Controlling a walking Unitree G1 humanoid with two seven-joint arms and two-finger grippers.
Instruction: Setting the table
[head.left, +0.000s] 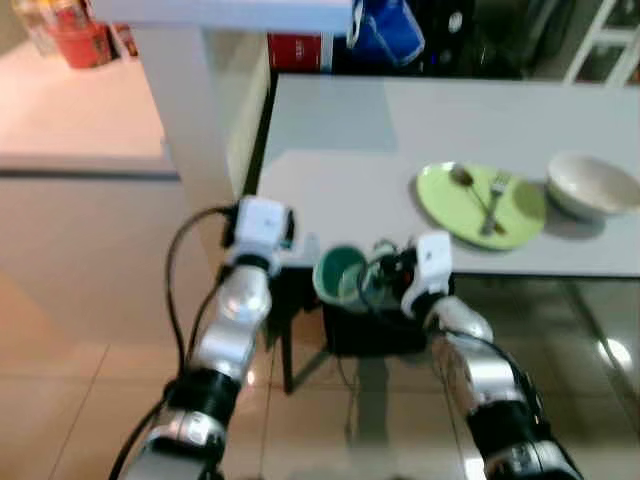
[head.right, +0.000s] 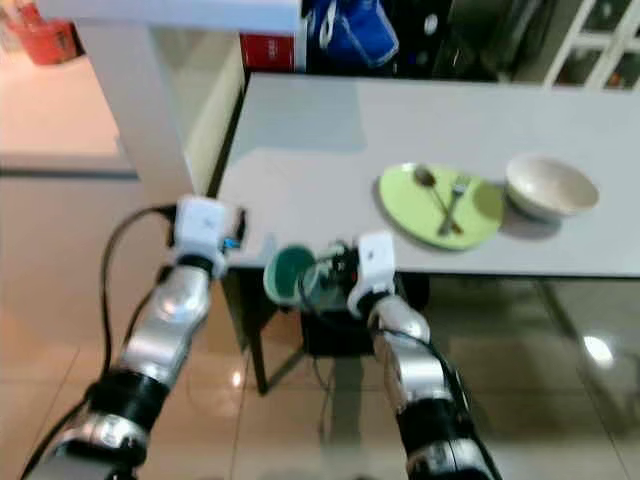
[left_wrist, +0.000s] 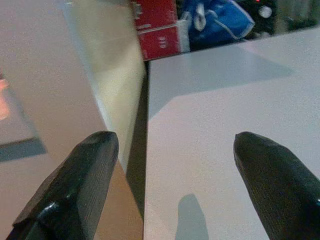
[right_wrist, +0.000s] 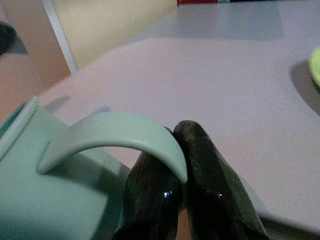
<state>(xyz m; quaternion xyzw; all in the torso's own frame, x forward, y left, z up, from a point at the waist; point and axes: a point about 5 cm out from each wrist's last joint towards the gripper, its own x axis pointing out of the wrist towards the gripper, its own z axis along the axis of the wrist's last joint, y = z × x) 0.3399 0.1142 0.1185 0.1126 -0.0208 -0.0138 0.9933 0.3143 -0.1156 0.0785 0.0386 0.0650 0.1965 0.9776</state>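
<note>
Right gripper (right_wrist: 182, 165): two glossy black fingers pinched together on the curved handle of the mug (head.left: 340, 274).
Mug: smooth pale-green ceramic, tipped on its side at the near table edge, its open mouth turned toward the camera; the inside looks empty, though the head views are blurred.
Left gripper (left_wrist: 172, 172): matte, textured fingers spread wide, holding nothing, just beside the mug on the robot's left, over the table corner.
Table (head.left: 340, 140): flat, pale grey, smooth top, stretching ahead of both grippers.
Plate (head.left: 482, 204): round, lime green, ahead and right of the right gripper; a metal spoon (head.left: 468, 185) and fork (head.left: 496, 198) lie in it.
Bowl (head.left: 594, 186): white, rounded, just beside the plate's far-right side.
</note>
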